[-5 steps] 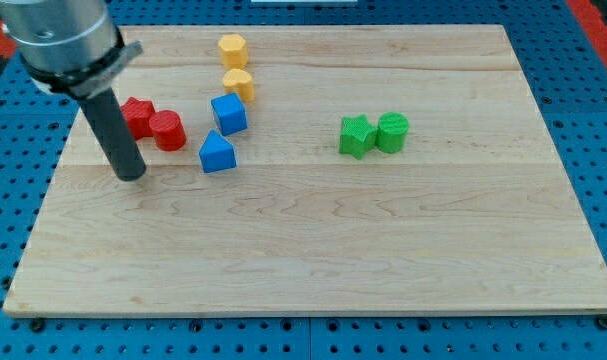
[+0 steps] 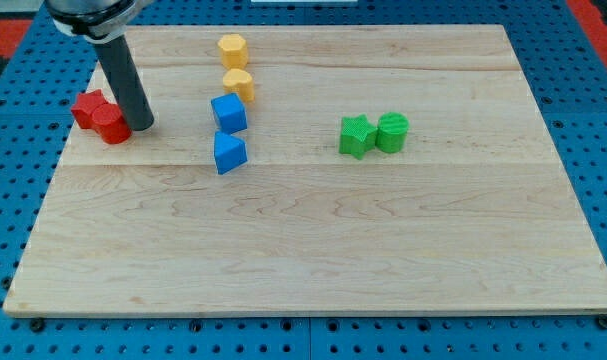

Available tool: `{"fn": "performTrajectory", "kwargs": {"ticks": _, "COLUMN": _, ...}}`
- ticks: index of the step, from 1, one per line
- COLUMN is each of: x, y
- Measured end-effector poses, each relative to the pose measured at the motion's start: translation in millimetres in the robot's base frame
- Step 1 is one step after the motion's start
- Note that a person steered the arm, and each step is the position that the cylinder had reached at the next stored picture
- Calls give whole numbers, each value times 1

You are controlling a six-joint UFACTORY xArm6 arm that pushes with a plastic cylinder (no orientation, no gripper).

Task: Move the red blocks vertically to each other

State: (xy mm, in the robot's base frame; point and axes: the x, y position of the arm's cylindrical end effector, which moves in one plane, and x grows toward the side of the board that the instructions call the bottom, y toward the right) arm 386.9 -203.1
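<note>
Two red blocks sit touching at the board's left edge: a star-like red block and a round red cylinder just below and right of it. My tip rests on the board against the right side of the red cylinder. The dark rod rises up and to the left from there and stands just behind the cylinder's right side.
A blue cube and a blue triangular block lie right of my tip. Two yellow blocks stand above them. A green star-like block and a green cylinder sit right of centre. The wooden board lies on a blue pegboard.
My tip has moved up and slightly right, from below-left of the red blocks to their right side. Both red blocks have shifted left toward the board's edge. The blue triangular block has turned slightly.
</note>
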Motion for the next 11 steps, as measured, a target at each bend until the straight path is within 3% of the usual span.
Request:
{"fn": "performTrajectory", "kwargs": {"ticks": 2, "x": 59, "y": -40}}
{"fn": "performTrajectory", "kwargs": {"ticks": 3, "x": 58, "y": -96}}
{"fn": "performTrajectory", "kwargs": {"ticks": 5, "x": -26, "y": -67}}
{"fn": "performTrajectory", "kwargs": {"ticks": 6, "x": -47, "y": -42}}
{"fn": "performTrajectory", "kwargs": {"ticks": 7, "x": -49, "y": -72}}
{"fn": "performTrajectory", "kwargs": {"ticks": 8, "x": -30, "y": -99}}
{"fn": "performTrajectory", "kwargs": {"ticks": 10, "x": 10, "y": -57}}
{"fn": "performTrajectory", "kwargs": {"ticks": 11, "x": 68, "y": -51}}
